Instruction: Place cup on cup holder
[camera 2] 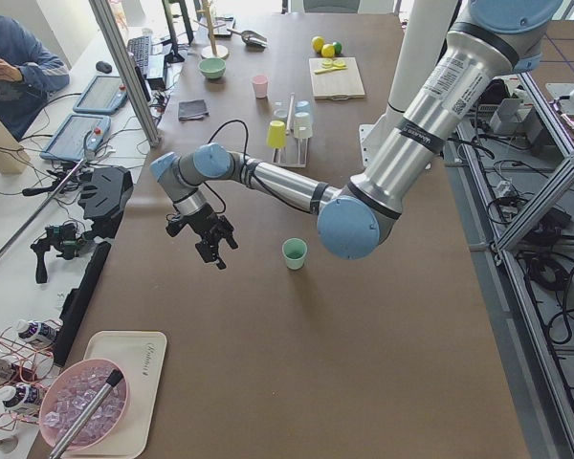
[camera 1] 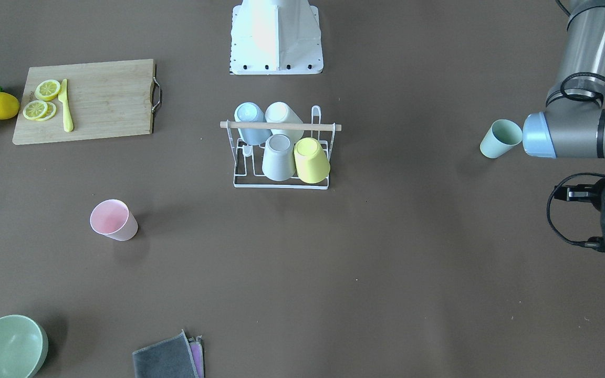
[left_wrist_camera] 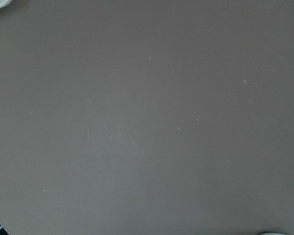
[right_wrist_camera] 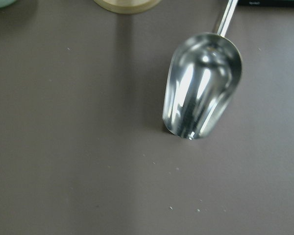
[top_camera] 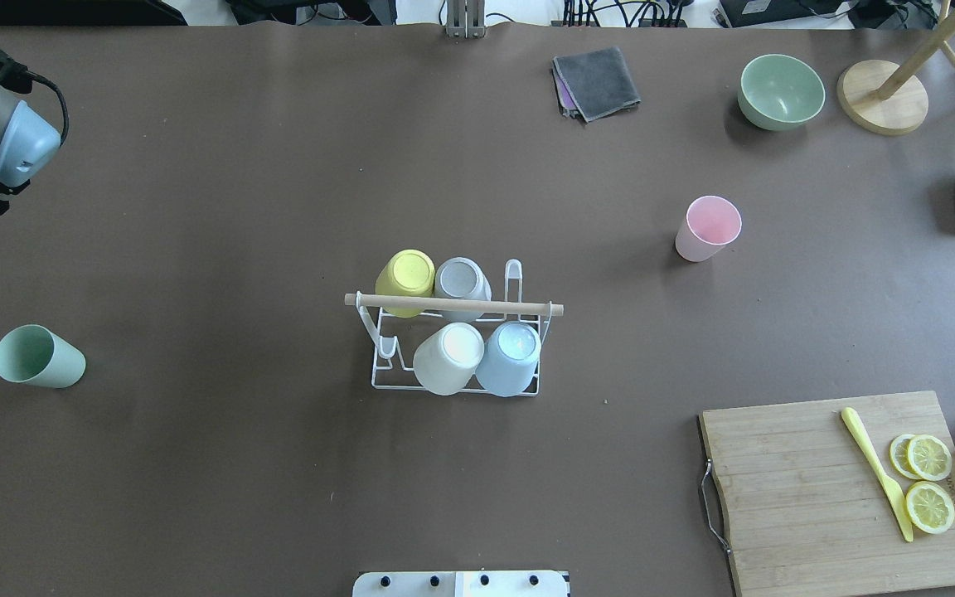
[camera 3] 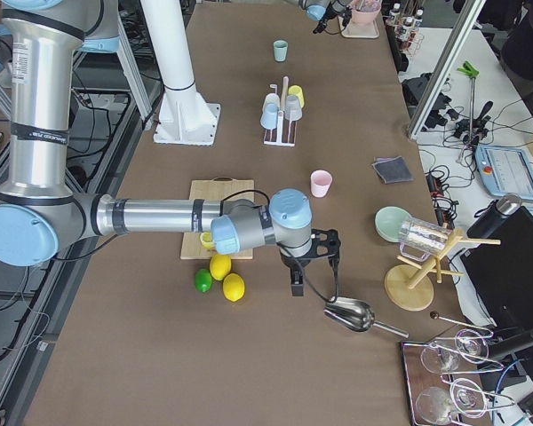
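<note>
The cup holder (top_camera: 453,305) stands mid-bench, its wooden rod running across the top. Four cups sit upside down on its prongs: a yellow cup (top_camera: 404,278) and a grey cup (top_camera: 461,278) in the far row, a white cup (top_camera: 447,356) and a blue cup (top_camera: 511,355) in the row nearer the robot. Two places look free, one bare prong beside the white cup and one upright loop beside the grey cup.

Two cups are not yet racked, and both stand mouth up on the bench. A green cup (top_camera: 38,356) is well apart from the holder on the robot's left, and a pink cup (top_camera: 705,230) is well apart on its right.

The left gripper (camera 2: 212,251) hangs over bare bench near the green cup without touching it. The right gripper (camera 3: 297,282) hangs far off at the bench's end, above a metal scoop (right_wrist_camera: 201,88). Both grippers stand wide open, and neither has a cup.

By my reading the job is about two thirds done if both loose cups count. What remains is to reach a cup, grasp it, turn it over and lower it onto a free prong
</note>
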Robot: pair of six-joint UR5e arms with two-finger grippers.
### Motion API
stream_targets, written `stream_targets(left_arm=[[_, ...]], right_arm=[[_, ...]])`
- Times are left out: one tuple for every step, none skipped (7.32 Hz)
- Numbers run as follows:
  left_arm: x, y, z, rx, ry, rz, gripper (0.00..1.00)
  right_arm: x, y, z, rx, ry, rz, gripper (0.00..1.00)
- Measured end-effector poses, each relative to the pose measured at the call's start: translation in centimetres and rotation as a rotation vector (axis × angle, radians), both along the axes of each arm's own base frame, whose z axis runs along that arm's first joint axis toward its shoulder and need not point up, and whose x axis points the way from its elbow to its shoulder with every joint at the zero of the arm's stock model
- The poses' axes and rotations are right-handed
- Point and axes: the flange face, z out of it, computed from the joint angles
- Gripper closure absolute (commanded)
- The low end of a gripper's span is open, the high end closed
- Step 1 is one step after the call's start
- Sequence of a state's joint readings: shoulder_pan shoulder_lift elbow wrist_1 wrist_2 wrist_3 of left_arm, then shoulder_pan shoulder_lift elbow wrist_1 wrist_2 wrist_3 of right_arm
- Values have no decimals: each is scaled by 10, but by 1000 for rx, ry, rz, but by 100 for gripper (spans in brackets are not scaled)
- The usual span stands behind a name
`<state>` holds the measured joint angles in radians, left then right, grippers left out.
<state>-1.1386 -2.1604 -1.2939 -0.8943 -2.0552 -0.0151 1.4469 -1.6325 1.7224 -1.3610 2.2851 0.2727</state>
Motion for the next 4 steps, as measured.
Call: stream_targets(left_arm=[[10,1,-5,12,15,76,2],[17,2,-5,43,47,193,2],[21,4,-2,52,69,278,2],[22,5,0,21,70,316,2]], right_arm=[[-34,-43,-47,-9,9,-23,0],[-65,-74,-90,-18,17,-47,0],[-92,-90,-121,-25,12,-61,0],[-123,-97,-144,-45,0,-64,0]])
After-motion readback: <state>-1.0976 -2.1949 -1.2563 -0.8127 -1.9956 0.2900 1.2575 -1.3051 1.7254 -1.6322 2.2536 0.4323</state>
